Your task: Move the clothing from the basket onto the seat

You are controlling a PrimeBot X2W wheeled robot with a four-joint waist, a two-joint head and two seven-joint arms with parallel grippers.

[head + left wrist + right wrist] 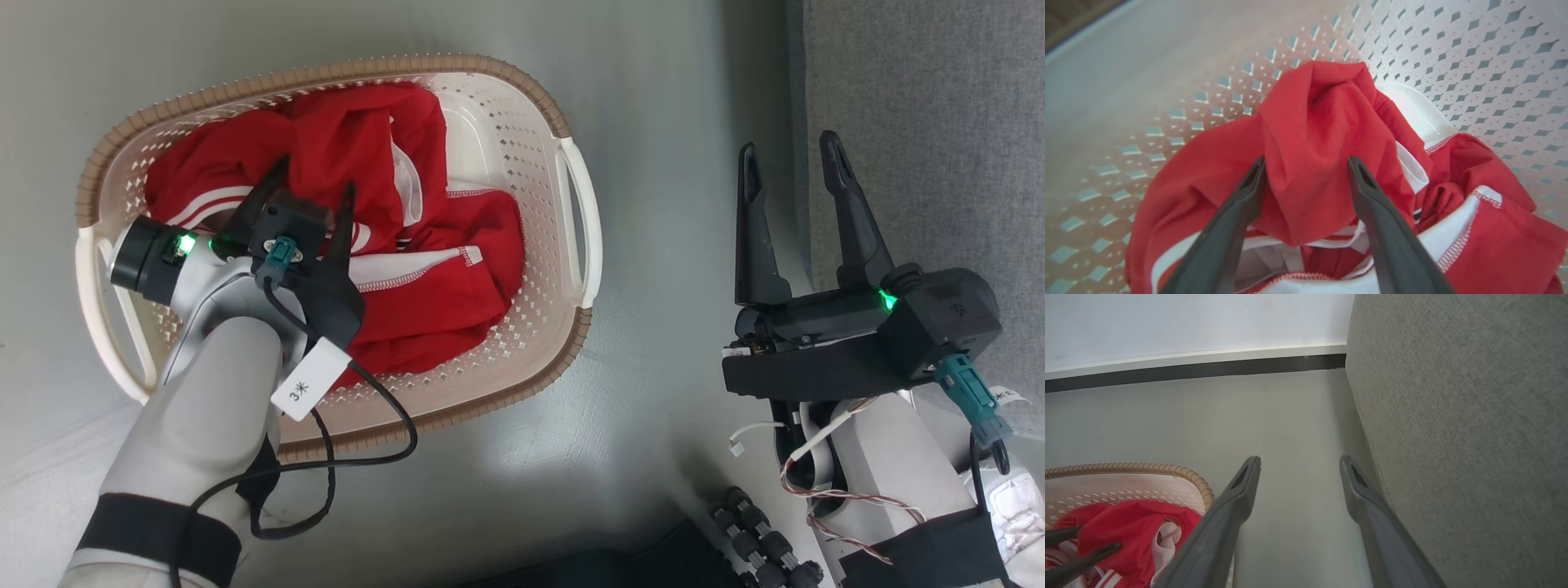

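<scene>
My left pincer (317, 181) is down in the basket (490, 69), at 10 o'clock in head view. Its fingers are spread, straddling a raised red fold of the clothing (343, 139); the fold fills the gap but isn't clamped, as left wrist view shows (1306, 163). All the clothing (1310, 122) is heaped inside the basket (1453, 61), white trim toward 5 o'clock. My right pincer (789, 147) is between 2 and 3 o'clock, spread and holding nothing, above the floor (669, 122) just beside the seat (922, 122). The seat is at 2 o'clock, apart from the basket.
</scene>
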